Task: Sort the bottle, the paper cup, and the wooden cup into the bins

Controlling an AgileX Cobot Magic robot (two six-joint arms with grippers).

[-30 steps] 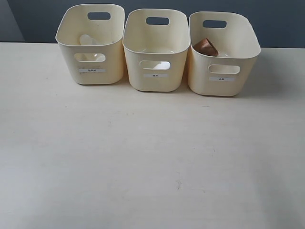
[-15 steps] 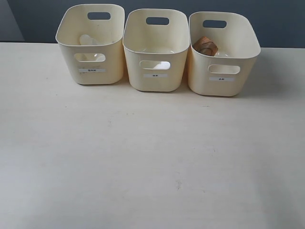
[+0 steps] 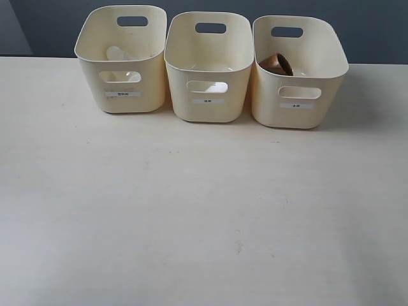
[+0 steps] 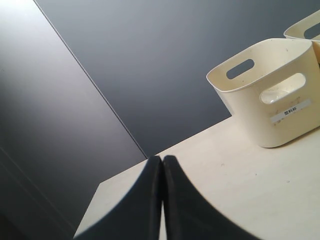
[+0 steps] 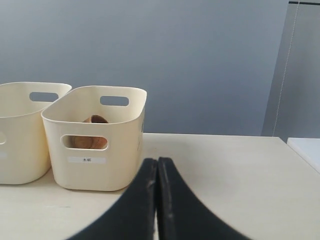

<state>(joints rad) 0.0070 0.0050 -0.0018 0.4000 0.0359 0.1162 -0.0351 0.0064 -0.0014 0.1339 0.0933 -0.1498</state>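
Left gripper [image 4: 161, 160] pressed together. On the table's [image 3: 191, 210] far edge, the left bin [image 3: 121, 95] holds a faint bottle [image 3: 117, 53]; in the right bin [image 3: 298, 115] the wooden cup [image 3: 274, 62] has rolled, dark mouth now showing. Right gripper [image 5: 156, 161] pressed together.

The left pincer [image 4: 161, 161] and right pincer [image 5: 157, 162] are smooth, curved and matte black.

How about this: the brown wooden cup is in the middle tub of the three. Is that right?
No. The brown wooden cup is in the right-hand tub of the three, not the middle tub. The exterior view shows it there.
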